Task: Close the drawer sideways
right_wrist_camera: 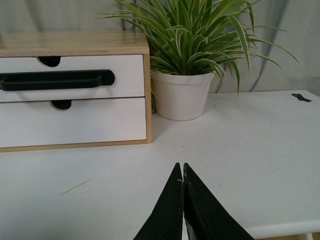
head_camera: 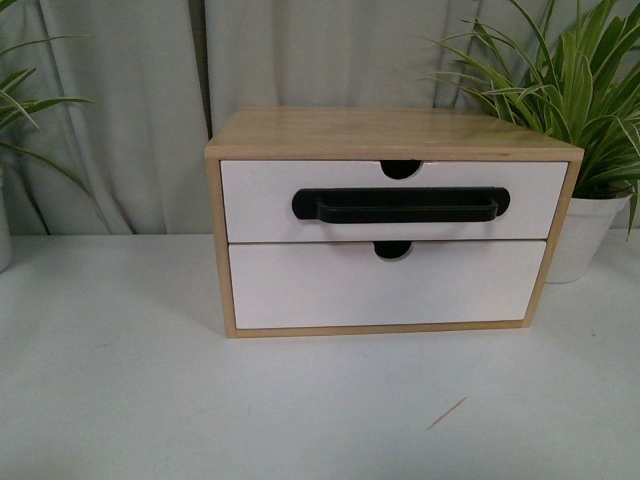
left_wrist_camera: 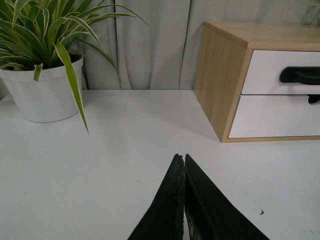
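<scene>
Our left gripper (left_wrist_camera: 184,159) and right gripper (right_wrist_camera: 183,167) both sit pinched together, holding nothing, low in their wrist frames. The drawer (head_camera: 395,200) sits center of the front view, looking flush with the cabinet (head_camera: 380,133), so basically done

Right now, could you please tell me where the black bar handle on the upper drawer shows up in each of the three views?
Front view: the black bar handle runs across the middle of the upper drawer, picture centre.
Left wrist view: only its end shows, at the right edge.
Right wrist view: it sits at the upper left, cut by the left edge.
Shared landmark: the light wood cabinet.
</scene>
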Robot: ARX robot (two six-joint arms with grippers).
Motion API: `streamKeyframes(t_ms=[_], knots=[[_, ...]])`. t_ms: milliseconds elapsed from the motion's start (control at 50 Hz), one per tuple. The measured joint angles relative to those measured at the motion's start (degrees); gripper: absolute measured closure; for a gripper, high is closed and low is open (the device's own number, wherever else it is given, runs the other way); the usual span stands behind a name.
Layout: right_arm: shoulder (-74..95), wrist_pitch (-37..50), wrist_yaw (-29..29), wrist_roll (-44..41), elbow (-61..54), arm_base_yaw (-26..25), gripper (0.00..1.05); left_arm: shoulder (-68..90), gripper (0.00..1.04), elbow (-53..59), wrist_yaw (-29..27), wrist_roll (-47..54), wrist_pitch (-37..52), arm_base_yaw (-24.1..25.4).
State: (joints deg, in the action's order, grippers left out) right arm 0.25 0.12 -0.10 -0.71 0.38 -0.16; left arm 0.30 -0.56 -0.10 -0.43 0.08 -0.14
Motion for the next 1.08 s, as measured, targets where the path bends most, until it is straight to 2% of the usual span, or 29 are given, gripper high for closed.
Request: streamKeyframes(t_ms=[180,320,760,800,860,1080], knots=[[0.0,0.0,0.0,0.0,0.0,0.0,1.03,0.0,1.0,0.0,0.0,0.0,0.0,0.0],[0.0,0.0,0.0,0.0,0.0,0.0,0.8,0.0,0.73,0.0,0.0,0.0,0.0,0.0],[0.0,0.0,0.0,0.0,0.0,0.0,0.13,-0.1,0.06,0.0,0.0,0.0,0.0,0.0],[0.0,0.0,0.0,0.0,0.0,0.0,0.07,0.0,0.05,0.0,0.0,0.0,0.0,0.0],[0.0,0.0,0.0,0.1,0.0,0.0,0.1,0.0,0.06,0.0,0.0,0.0,0.0,0.0],[0.0,0.0,0.0,0.1,0.0,0.0,0.09,0.0,0.06,0.0,0.0,0.0,0.0,0.0]])
